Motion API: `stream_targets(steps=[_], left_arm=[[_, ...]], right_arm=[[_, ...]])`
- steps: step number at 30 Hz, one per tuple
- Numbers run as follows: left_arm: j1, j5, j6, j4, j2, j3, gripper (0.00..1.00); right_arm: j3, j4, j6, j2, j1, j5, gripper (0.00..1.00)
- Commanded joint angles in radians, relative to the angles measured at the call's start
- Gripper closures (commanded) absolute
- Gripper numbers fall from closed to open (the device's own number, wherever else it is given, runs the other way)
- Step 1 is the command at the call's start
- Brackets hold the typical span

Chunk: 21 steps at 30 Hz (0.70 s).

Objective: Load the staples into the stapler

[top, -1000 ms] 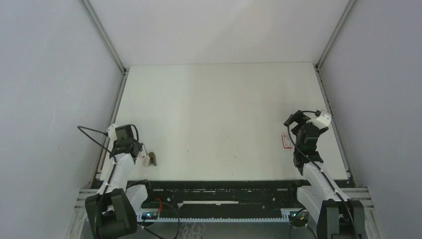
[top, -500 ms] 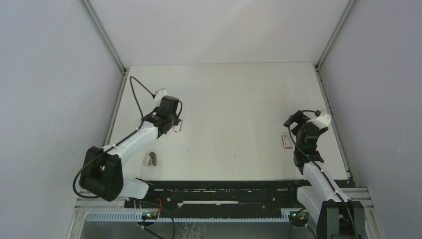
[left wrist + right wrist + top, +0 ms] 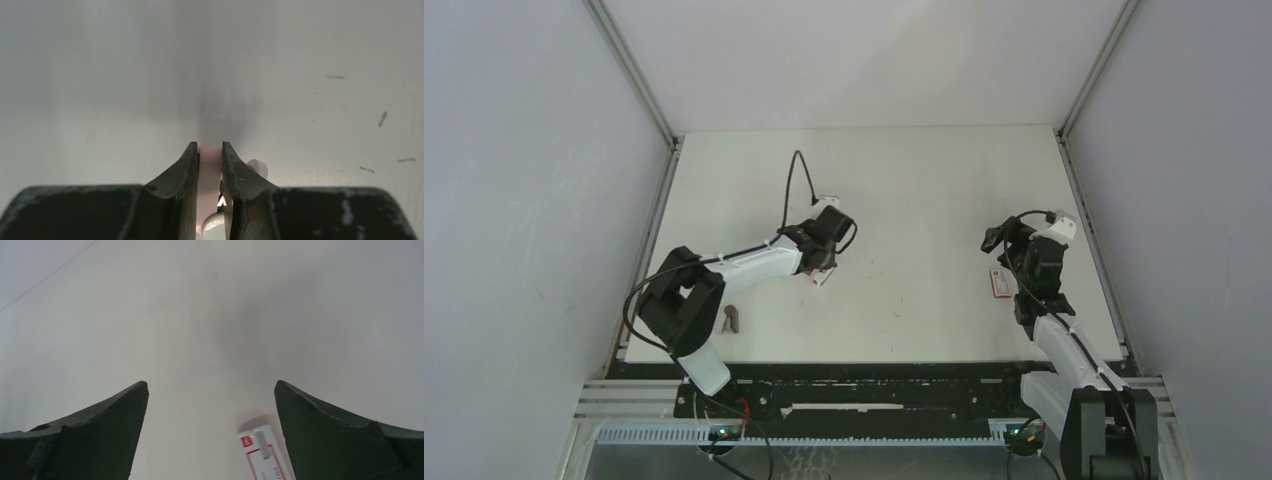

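- One stapler (image 3: pixel 210 167) is the thing to manage here. Its pink body shows as a narrow slice at the bottom centre of the left wrist view.
- The left gripper (image 3: pixel 209 150) is nearly closed on it, with a finger pressed to each flank. In the overhead view it hangs just left of centre, over the table (image 3: pixel 904 180).
- We cannot tell from that slice whether the stapler's channel is open or which way it faces.
- The staples (image 3: pixel 263 440) we take to be the blurred grey strip lying on the white-and-red box (image 3: pixel 274 467), low and right of centre in the right wrist view.
- The right gripper (image 3: pixel 211 382) hovers above that box with its jaws spread wide and holds nothing.
- To do this well, we would hold the stapler firm and level with its channel up. We would pinch the strip by its long sides and lift it flat so it does not snap.
- A small brownish piece (image 3: pixel 733 319) lies at the lower left of the overhead view. We cannot identify it.
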<state>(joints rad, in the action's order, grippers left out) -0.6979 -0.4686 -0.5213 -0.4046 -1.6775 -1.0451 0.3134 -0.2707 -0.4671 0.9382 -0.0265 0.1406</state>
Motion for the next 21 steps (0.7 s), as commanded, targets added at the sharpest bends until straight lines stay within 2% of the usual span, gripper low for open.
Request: stream_targets(steps=[1,6,12,18,21], left_arm=[[-0.060,0.035,0.119,0.041,-0.023,-0.080,0.89],[-0.087,0.105,0.182,0.074,-0.039,-0.050,0.84],[-0.089,0.171,0.193,0.122,-0.024,0.022,0.76],[-0.089,0.224,0.217,0.171,0.041,0.126,0.59],[-0.090,0.265,0.223,0.185,0.082,0.174,0.44]], right_arm=[[0.072,0.026,-0.085,0.008,-0.004,-0.244,0.05],[0.091,0.062,-0.118,-0.010,-0.006,-0.374,0.05],[0.091,0.126,-0.081,-0.066,-0.004,-0.419,0.04],[0.092,0.174,-0.052,-0.097,-0.004,-0.434,0.05],[0.091,0.177,-0.049,-0.096,-0.004,-0.443,0.05]])
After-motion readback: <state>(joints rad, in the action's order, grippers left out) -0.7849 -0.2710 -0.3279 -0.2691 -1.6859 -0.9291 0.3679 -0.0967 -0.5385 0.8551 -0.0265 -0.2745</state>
